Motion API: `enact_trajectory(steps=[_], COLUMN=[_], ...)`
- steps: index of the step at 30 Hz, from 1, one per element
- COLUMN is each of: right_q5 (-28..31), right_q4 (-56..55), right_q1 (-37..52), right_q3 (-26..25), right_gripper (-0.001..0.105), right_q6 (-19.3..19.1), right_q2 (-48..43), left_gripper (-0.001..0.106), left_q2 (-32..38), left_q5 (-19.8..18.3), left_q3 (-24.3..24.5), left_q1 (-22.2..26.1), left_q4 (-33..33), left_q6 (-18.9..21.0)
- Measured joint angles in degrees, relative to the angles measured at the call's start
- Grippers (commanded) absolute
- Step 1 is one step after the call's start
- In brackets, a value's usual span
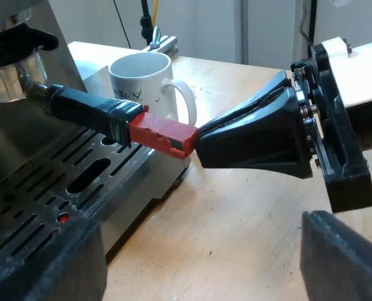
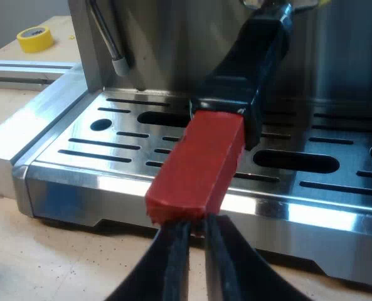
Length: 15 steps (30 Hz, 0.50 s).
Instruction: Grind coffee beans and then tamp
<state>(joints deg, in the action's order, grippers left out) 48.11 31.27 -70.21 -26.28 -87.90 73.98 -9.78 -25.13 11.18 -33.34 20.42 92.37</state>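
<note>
Portafilter (image 1: 85, 108) is seated in the espresso machine (image 1: 22, 144); its red end (image 2: 198, 163) touches our right pincer (image 2: 197, 232), fingers together, likely to swing the handle rather than grip it. Our left pincer (image 1: 195, 229) hangs nearby, fingers apart, giving room.

Bright, even indoor light from above fills both views. The tray (image 2: 41, 147) throws hard white glare along its front edge, its slots dark, with a soft shadow beneath its lip on the table (image 2: 47, 263). The red end (image 2: 198, 163) is lit flatly. The mug (image 1: 142, 78) shines pale, nearly washed out.
</note>
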Motion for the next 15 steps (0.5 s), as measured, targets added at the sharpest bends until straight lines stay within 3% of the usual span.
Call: enact_trajectory(steps=[12, 15], right_q5=[2.7, 3.2], right_q4=[0.6, 1.6], right_q1=[-0.1, -0.1], right_q3=[0.0, 0.0], right_gripper=[0.009, 0.009], right_q6=[-1.0, -3.0], right_q2=[0.0, 0.1], left_gripper=[0.066, 0.066], left_q2=[0.0, 0.0], left_q5=[0.0, 0.0], left_q3=[0.0, 0.0], left_q1=[0.0, 0.0], left_q4=[0.0, 0.0], left_q6=[0.0, 0.0])
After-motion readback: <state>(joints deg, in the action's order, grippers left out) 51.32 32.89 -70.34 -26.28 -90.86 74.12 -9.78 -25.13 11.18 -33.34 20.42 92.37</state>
